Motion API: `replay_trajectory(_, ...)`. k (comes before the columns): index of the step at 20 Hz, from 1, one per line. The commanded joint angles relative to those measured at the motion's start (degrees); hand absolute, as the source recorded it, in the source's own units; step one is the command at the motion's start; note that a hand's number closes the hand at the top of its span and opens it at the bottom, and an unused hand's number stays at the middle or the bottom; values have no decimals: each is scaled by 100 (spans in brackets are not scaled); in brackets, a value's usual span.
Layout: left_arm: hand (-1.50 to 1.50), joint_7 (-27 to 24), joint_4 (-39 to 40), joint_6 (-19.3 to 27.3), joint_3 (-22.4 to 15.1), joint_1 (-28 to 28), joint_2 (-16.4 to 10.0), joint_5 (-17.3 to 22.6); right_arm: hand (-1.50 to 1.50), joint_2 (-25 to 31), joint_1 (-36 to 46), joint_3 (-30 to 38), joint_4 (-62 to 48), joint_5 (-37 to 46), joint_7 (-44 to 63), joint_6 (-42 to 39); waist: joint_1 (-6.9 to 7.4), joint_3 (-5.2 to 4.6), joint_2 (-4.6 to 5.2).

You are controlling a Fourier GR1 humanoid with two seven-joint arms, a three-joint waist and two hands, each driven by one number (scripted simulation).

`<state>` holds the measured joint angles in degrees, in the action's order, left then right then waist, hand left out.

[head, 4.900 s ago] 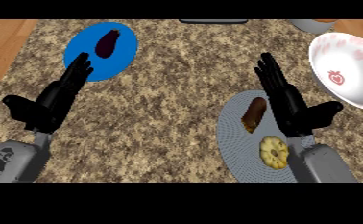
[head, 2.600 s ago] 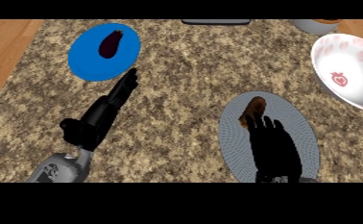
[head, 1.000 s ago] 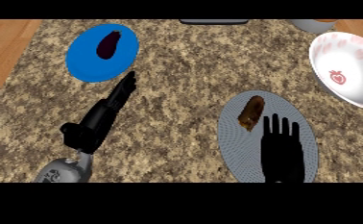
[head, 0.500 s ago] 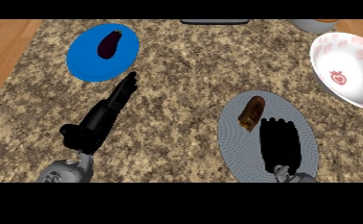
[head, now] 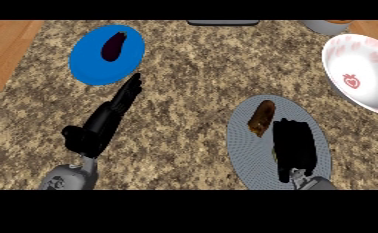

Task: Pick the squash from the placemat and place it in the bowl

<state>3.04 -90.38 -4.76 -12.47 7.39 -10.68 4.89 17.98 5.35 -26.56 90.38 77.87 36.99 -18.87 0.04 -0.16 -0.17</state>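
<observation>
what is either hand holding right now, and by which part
The left hand holds nothing. The right hand is down on the grey placemat beside the brown vegetable; whether it grips anything underneath cannot be told.

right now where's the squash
In the head view, the squash lies on the grey placemat at lower right, hidden under the right hand and down-left of the white bowl.

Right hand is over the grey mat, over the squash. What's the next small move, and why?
Probably lift the right hand with the yellow squash, if it has a grip on it, up and to the right toward the white bowl. The hand is over the round grey placemat, over the squash; whether it grips it cannot be told, but the squash is likely meant for the white bowl with a red motif at right.
</observation>
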Motion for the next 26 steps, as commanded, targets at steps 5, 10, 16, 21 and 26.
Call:
replay_trajectory(5,0,87,2,-41,22,82,51,13,150,2,631,1439,-421,-2321,-2085,-174,41,27,61)
replay_trajectory(10,0,154,-217,-134,49,-102,10,-51,150,261,1590,2012,-1892,-1747,-2345,736,64,20,31)
replay_trajectory(16,0,12,71,-190,189,-10,0,-43,150,124,1759,2393,-574,-1825,-1941,1288,-27,15,9)
replay_trajectory(21,0,135,-169,-226,328,-103,-124,22,150,209,1894,3336,84,-2718,-2112,1428,-45,19,-9)
replay_trajectory(26,0,-210,515,-309,330,273,109,-107,150,371,2343,4067,-691,-3183,-2277,1572,-8,16,32)
